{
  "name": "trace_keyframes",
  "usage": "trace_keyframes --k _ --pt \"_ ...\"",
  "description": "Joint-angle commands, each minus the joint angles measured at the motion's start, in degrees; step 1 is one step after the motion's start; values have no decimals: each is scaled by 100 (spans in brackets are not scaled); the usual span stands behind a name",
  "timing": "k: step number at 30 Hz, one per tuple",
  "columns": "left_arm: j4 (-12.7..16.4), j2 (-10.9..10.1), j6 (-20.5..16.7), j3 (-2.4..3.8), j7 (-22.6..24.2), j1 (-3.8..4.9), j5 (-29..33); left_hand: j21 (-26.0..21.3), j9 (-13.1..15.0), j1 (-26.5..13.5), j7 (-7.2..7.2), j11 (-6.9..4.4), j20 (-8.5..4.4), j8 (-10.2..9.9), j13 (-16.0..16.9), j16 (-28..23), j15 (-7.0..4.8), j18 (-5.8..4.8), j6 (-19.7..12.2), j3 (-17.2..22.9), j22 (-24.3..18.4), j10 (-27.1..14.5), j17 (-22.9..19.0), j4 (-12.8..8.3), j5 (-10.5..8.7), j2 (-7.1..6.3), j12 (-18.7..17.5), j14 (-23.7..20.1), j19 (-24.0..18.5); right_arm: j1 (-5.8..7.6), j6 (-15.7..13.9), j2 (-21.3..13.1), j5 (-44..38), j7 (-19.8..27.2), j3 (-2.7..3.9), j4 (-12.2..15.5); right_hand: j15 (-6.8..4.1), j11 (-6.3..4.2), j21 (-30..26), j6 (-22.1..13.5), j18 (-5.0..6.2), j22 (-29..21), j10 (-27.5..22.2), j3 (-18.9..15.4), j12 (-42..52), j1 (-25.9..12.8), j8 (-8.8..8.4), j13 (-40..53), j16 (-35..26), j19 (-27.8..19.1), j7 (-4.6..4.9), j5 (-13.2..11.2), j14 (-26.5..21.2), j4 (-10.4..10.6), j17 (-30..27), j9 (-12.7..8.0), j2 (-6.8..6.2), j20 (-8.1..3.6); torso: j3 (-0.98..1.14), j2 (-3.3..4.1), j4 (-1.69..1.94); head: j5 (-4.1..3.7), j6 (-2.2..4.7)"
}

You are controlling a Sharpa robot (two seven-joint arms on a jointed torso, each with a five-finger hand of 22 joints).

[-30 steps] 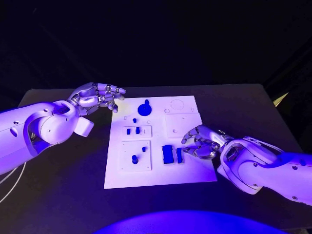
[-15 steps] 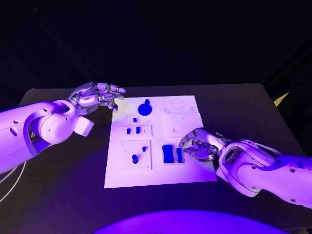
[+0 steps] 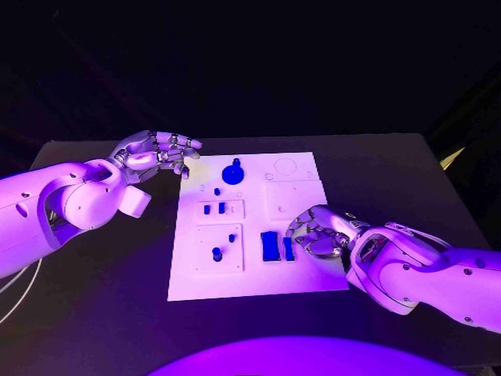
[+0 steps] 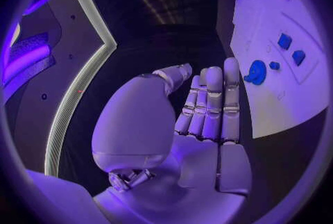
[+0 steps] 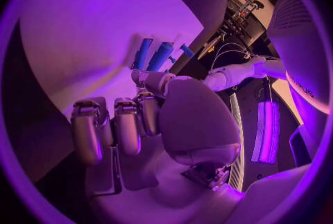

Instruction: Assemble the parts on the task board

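The white task board [image 3: 301, 270] lies in the middle of the table. On it are a round blue knob [image 3: 232, 174], two small blue pieces [image 3: 214, 209], a small blue peg [image 3: 217, 254] and two blue bars [image 3: 276, 247] side by side. My right hand [image 3: 318, 233] is low over the board just right of the bars, fingers bent down, with nothing visibly in its grasp. The right wrist view has the bars [image 5: 152, 55] just past its fingertips [image 5: 147, 78]. My left hand [image 3: 158, 153] hovers off the board's far left corner, loosely curled and holding nothing. The knob [image 4: 255, 73] is to the right of it.
Bare black tabletop [image 3: 104, 274] surrounds the board on every side. The table's right edge [image 3: 459, 204] runs close to my right forearm [image 3: 442, 274]. Empty white sockets [image 3: 284, 167] sit at the board's far right.
My right hand has slid a little left toward the two blue bars and its fingers have curled in closer to the board. The left hand has held still.
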Motion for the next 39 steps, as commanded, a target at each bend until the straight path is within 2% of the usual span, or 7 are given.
trace_keyframes --k 1,8,13,17,20,32,39 --pt "13 3 80 4 31 3 -4 -20 -8 12 5 5 0 19 -8 10 28 84 -16 17 0 -38 6 -12 8 42 32 -31 21 -10 334 20 -6 13 -6 -12 14 24 33 43 -70 1489 52 33 27 -41 -14 840 31 586 -3 -6 558 9 1323 10 -6 24 0 -2 1 -2 -4" --pt "14 0 79 4 28 3 -4 -20 -8 12 5 5 0 19 -8 10 28 84 -16 17 0 -38 6 -12 8 42 32 -31 21 -20 500 57 -9 -24 -7 -39 12 21 36 65 -71 1490 54 58 31 -79 -3 841 30 587 -8 -10 558 -25 1321 15 -2 23 -1 -2 5 -6 -9" --pt "15 -2 86 4 21 3 -4 -20 -8 12 5 5 0 19 -8 10 28 84 -16 17 0 -38 6 -12 8 42 32 -31 21 -23 203 66 5 17 -7 -65 18 28 -51 12 -53 1466 -20 73 -123 -172 -33 755 11 567 6 -14 547 -54 1275 4 -18 25 -4 -1 2 -3 -6" --pt "14 -1 87 4 18 3 -4 -20 -8 12 5 5 0 19 -8 10 28 84 -16 17 0 -38 6 -12 8 42 32 -31 21 -24 -93 75 40 98 -7 -77 126 145 -165 -518 -31 1434 -217 -169 -501 -539 -355 536 -2 540 141 -45 539 35 1247 -158 -227 99 1 0 5 1 1" --pt "12 0 86 4 18 3 -4 -18 -8 13 7 6 0 22 -9 9 29 84 -17 22 2 -40 6 -14 8 52 35 -31 20 -24 -212 78 49 133 -7 -83 156 174 -230 -661 -18 1416 -290 -457 -616 -694 -421 458 -11 525 165 -52 533 145 1226 -235 -361 136 0 2 4 -2 2" --pt "10 6 86 4 24 3 -4 -17 -9 22 6 4 0 23 -9 9 28 85 -18 29 3 -40 5 -21 11 59 36 -32 20 -25 -413 70 20 186 -6 -113 169 185 -222 -692 -19 1418 -322 -712 -637 -720 -396 428 -3 526 170 -43 537 239 1246 -292 -471 160 2 -4 1 -5 9" --pt "-3 37 15 2 107 1 24 -15 -10 18 8 7 0 25 -11 7 29 85 -19 26 5 -42 5 -24 5 56 38 -34 18 75 -752 28 919 920 20 -229 151 160 -367 -487 11 1377 -328 -824 -627 -657 -264 413 -29 493 140 -36 523 312 1186 -285 -434 155 -15 -37 -6 -26 123"
